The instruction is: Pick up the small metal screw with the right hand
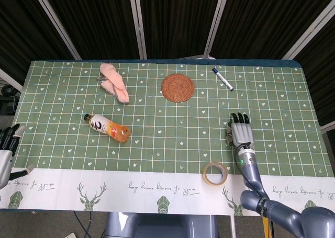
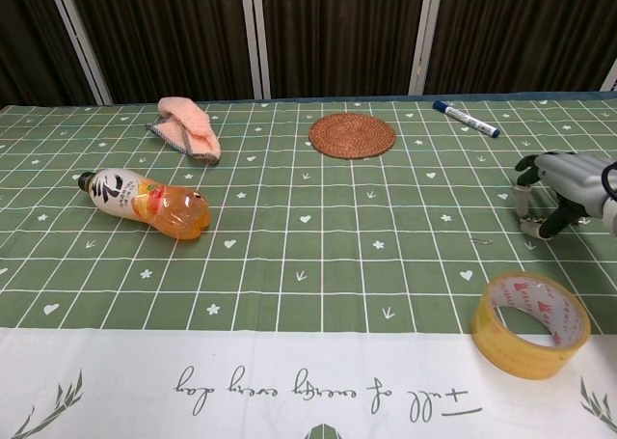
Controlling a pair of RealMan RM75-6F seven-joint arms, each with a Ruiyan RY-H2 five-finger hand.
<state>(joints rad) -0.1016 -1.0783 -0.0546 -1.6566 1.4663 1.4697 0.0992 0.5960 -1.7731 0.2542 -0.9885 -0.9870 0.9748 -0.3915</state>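
Observation:
My right hand (image 1: 241, 133) (image 2: 561, 180) is at the right side of the green checked table, fingers curled down with their tips on the cloth. The small metal screw (image 2: 530, 229) lies on the table right under those tips. Only a pale bit of it shows between the thumb and a finger, and in the head view the hand covers it. Whether the fingers grip it cannot be made out. My left hand (image 1: 6, 148) hangs at the table's left edge, fingers apart and holding nothing.
A roll of yellow tape (image 1: 214, 173) (image 2: 531, 323) lies just in front of the right hand. A tiny metal bit (image 2: 480, 241) lies left of the hand. Farther off are an orange bottle (image 1: 107, 127), a round woven coaster (image 1: 178, 87), a marker (image 1: 222, 78) and a pink cloth (image 1: 114, 81).

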